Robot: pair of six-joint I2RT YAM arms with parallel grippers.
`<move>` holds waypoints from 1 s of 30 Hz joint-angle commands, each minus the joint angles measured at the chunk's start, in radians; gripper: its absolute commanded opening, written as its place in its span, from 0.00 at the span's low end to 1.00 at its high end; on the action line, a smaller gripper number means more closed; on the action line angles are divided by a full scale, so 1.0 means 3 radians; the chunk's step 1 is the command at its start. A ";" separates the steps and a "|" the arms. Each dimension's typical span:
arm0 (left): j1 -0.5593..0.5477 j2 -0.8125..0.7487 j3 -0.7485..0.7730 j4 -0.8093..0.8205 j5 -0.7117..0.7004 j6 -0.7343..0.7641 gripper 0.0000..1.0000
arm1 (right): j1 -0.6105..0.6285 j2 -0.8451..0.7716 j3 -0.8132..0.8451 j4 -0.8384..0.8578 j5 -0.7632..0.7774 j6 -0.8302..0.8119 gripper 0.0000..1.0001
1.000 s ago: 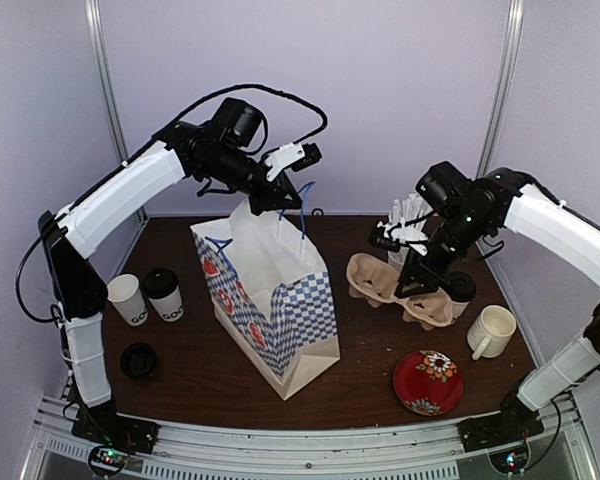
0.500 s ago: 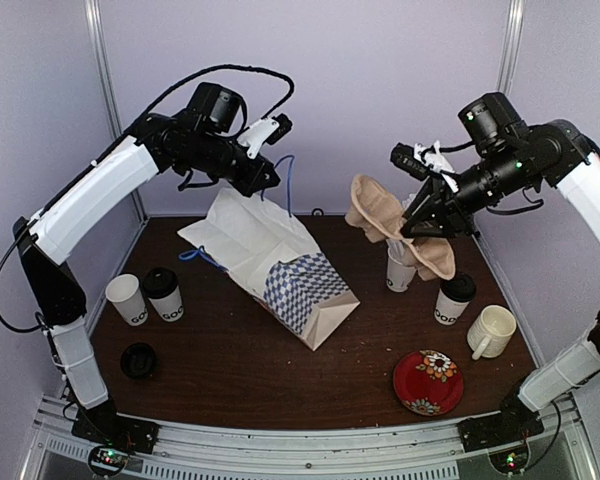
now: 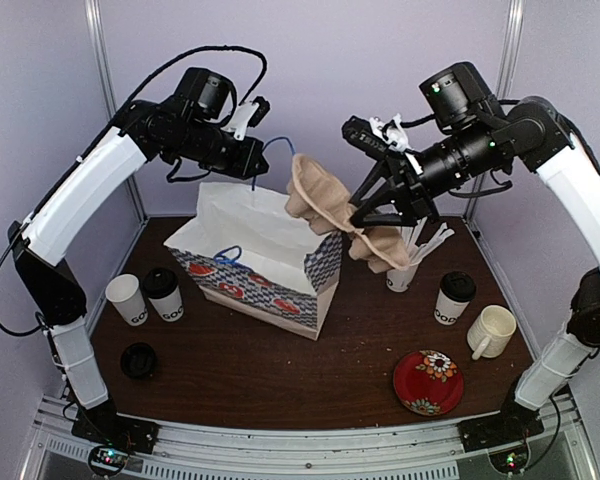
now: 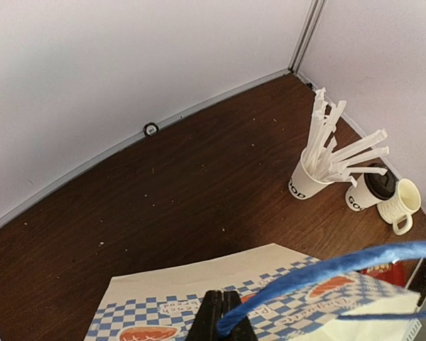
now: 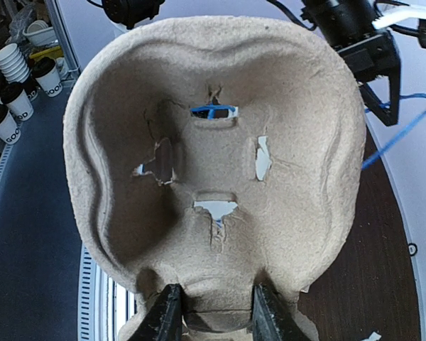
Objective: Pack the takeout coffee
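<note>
Left gripper (image 4: 224, 316): clenched on the blue handle (image 4: 326, 270) of the checkered paper bag (image 3: 265, 275), holding that handle up above the bag.
Right gripper (image 5: 213, 312): its fingers pinch the middle of the pulp cup carrier (image 5: 220, 135), which hangs tilted in the air.
Carrier position: beside the bag's right end and above the stirrer cup (image 3: 400, 275). Whether it touches the bag's rim is hard to tell from above.
Bag: hanging above the dark table (image 3: 230, 370) with its mouth open and its white inside showing.
Takeout coffee, left: the unlidded cup (image 3: 128, 298) and the left lidded cup (image 3: 163, 293) stand side by side near the table's left edge, outside the bag.
Takeout coffee, right: the right lidded cup (image 3: 452, 298) stands on the table between the stirrer cup and the cream mug (image 3: 492, 330).
Loose black lid (image 3: 138, 360): lies flat in front of the left pair.
Red plate (image 3: 428, 381): sits at the front right, near the mug.
</note>
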 commanded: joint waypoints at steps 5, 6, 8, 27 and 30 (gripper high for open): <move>0.0008 -0.0027 0.0164 -0.0091 0.0396 -0.0539 0.00 | 0.0508 0.0364 0.0669 0.0157 0.0203 0.0040 0.33; 0.0006 -0.0036 0.0156 -0.0088 0.0437 -0.0563 0.00 | 0.0550 0.0410 0.0726 0.0169 0.0258 0.0024 0.33; 0.0002 -0.0060 0.0119 -0.0079 0.0518 -0.0615 0.00 | 0.0605 0.0484 0.0818 0.0226 0.0356 0.0000 0.33; -0.0015 -0.0238 -0.0098 0.0094 0.1887 -0.0440 0.00 | 0.0629 0.0751 0.1027 0.0240 0.0449 -0.0457 0.34; -0.0015 -0.0267 -0.0158 0.0089 0.1987 -0.0375 0.00 | 0.0629 0.0757 0.1024 0.0209 0.0445 -0.0504 0.34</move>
